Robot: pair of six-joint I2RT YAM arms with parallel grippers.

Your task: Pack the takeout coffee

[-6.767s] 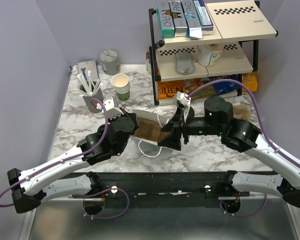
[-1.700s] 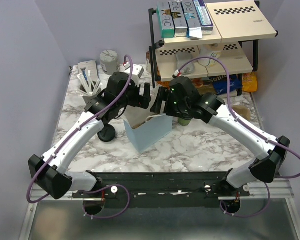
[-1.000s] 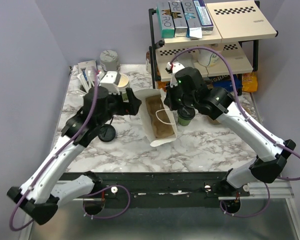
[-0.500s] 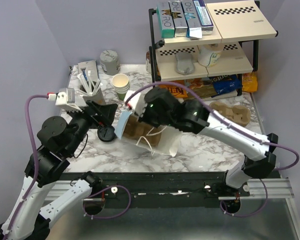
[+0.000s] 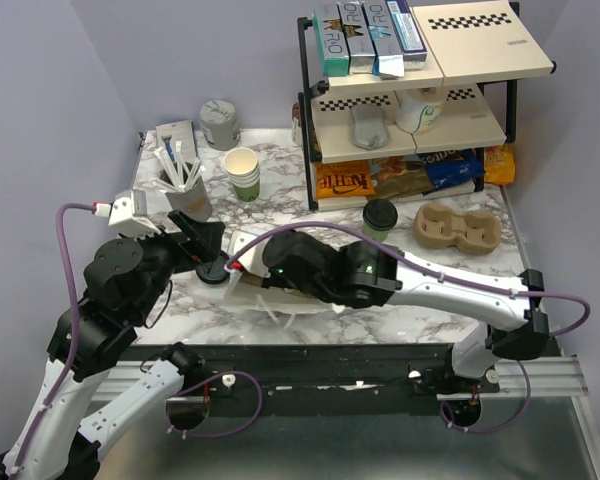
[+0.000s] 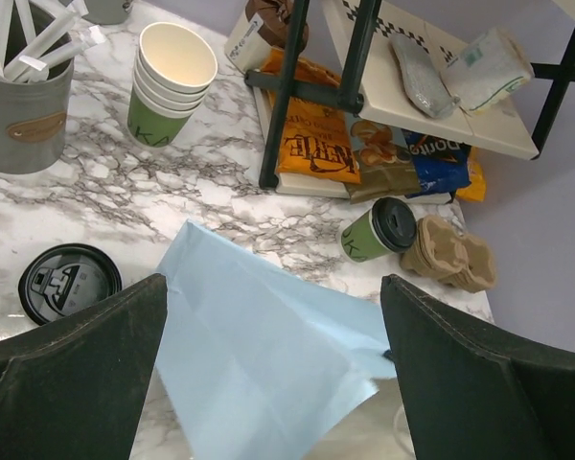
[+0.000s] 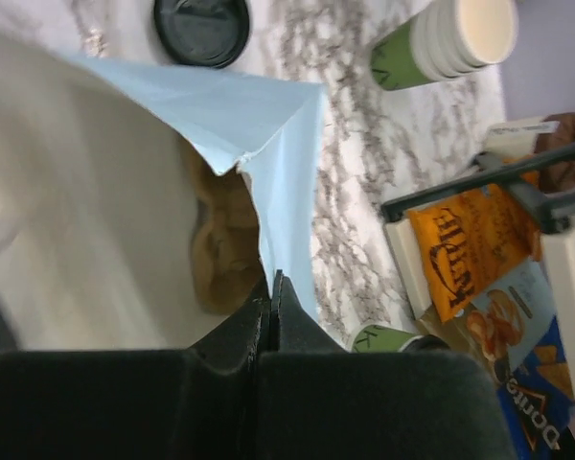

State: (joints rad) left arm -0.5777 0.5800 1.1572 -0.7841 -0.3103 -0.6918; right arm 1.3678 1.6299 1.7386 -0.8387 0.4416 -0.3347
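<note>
Here we go: my left gripper (image 6: 273, 287) hangs above the marble table (image 5: 430, 280) with its jaws spread wide, nothing between them. Looking down through the gap, I see the pale blue paper bag (image 6: 268, 355) held up by its rim below. The loose black lid (image 6: 69, 283) sits just off the bag's left corner.

Over on the other side, my right gripper (image 7: 271, 287) is clenched tight, and what it pinches is the rim of that bag, right at the mouth. The bag gapes open in the wrist view. Something brown lies deep inside (a cardboard insert, perhaps; it is too dim in there to be sure).

And the takeout coffee (image 5: 379, 218)? It stands upright on the marble with its black lid on, off to the right and farther back than the bag. It is near the foot of the black shelf rack (image 5: 305, 110) and just left of the brown pulp cup carrier (image 5: 458, 227). It is well apart from both of my grippers, and neither touches it.

At the far left, the stack of lidless cups (image 5: 242, 172) stands beside the grey holder of wrapped straws (image 5: 185, 190). Snack bags (image 6: 311, 158) lie on the rack's bottom level behind the coffee.
</note>
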